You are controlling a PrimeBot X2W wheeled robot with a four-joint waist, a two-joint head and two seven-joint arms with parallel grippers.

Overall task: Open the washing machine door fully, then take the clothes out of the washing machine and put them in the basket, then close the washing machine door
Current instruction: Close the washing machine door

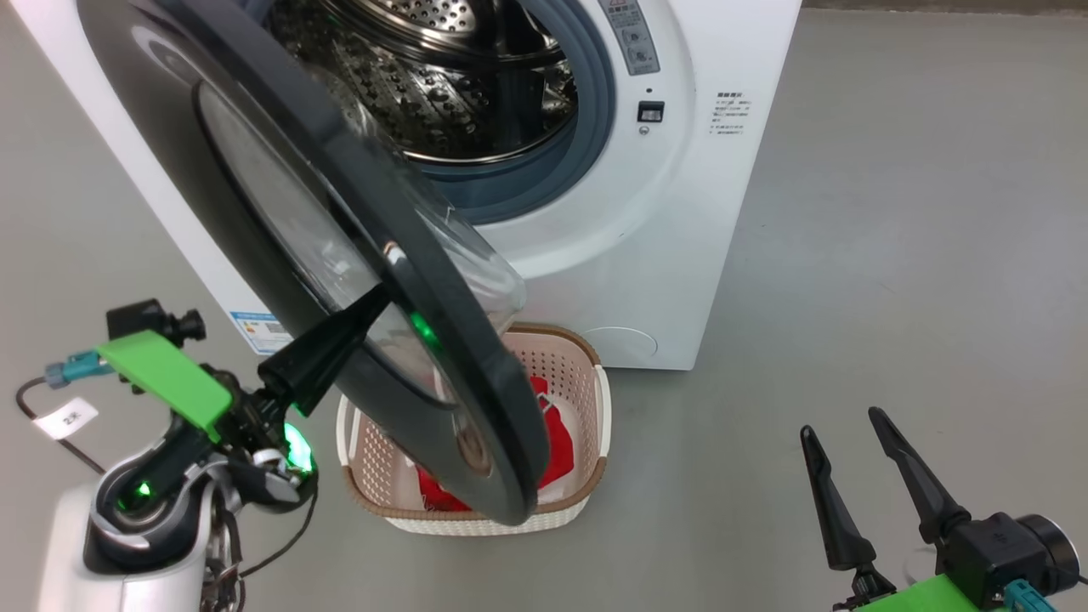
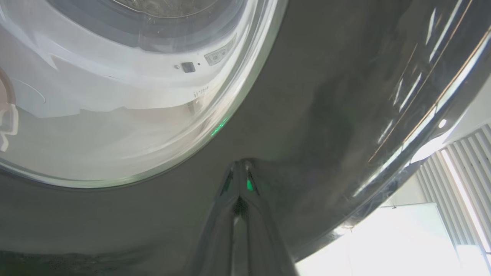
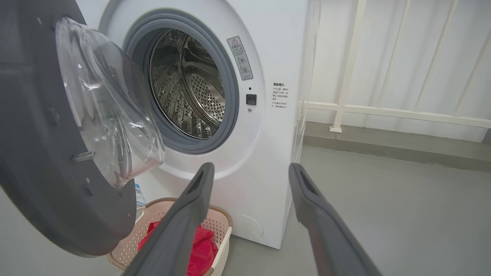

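The washing machine [image 1: 697, 212] stands with its door [image 1: 463, 357] swung partly open toward me, black rim and clear bowl in front of the steel drum [image 1: 442, 85], where no fabric shows. My left gripper [image 1: 374, 297] is shut, its tips pressed against the door's outer face; the left wrist view has the same shut gripper [image 2: 239, 165] touching the glossy rim [image 2: 326, 115]. Below the door sits the basket [image 1: 586, 357] holding the red clothes [image 1: 557, 446]. My right gripper [image 1: 840, 422] hangs open and empty at the lower right. In the right wrist view that gripper [image 3: 251, 168] faces the machine [image 3: 276, 50], with the basket [image 3: 224, 220] low down.
Grey floor [image 1: 892, 255] stretches open to the right of the machine. A white railing [image 3: 345, 76] and a pale wall stand beyond the machine's right side. The door overhangs most of the basket.
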